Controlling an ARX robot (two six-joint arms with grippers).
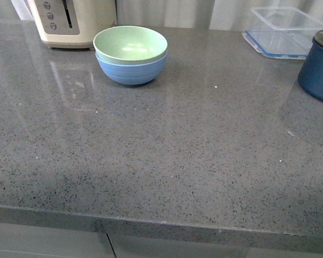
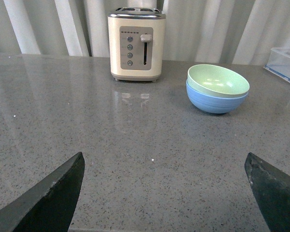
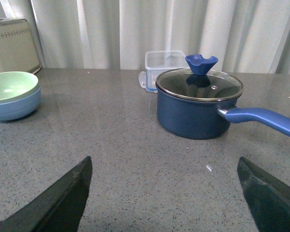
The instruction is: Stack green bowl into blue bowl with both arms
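The pale green bowl point(image 1: 130, 44) sits nested inside the light blue bowl point(image 1: 131, 71) at the back left of the grey counter. Neither arm shows in the front view. In the left wrist view the green bowl point(image 2: 217, 80) rests in the blue bowl point(image 2: 215, 101) well ahead of my left gripper point(image 2: 164, 166), which is open over bare counter. In the right wrist view the stacked green bowl point(image 3: 10, 87) and blue bowl point(image 3: 14, 108) lie far off to one side of my open right gripper point(image 3: 164, 169), which holds nothing.
A cream toaster point(image 1: 70, 21) stands just behind and left of the bowls. A clear plastic container point(image 1: 288, 29) sits at the back right, and a dark navy pot point(image 3: 198, 104) with a glass lid and long handle stands beside it.
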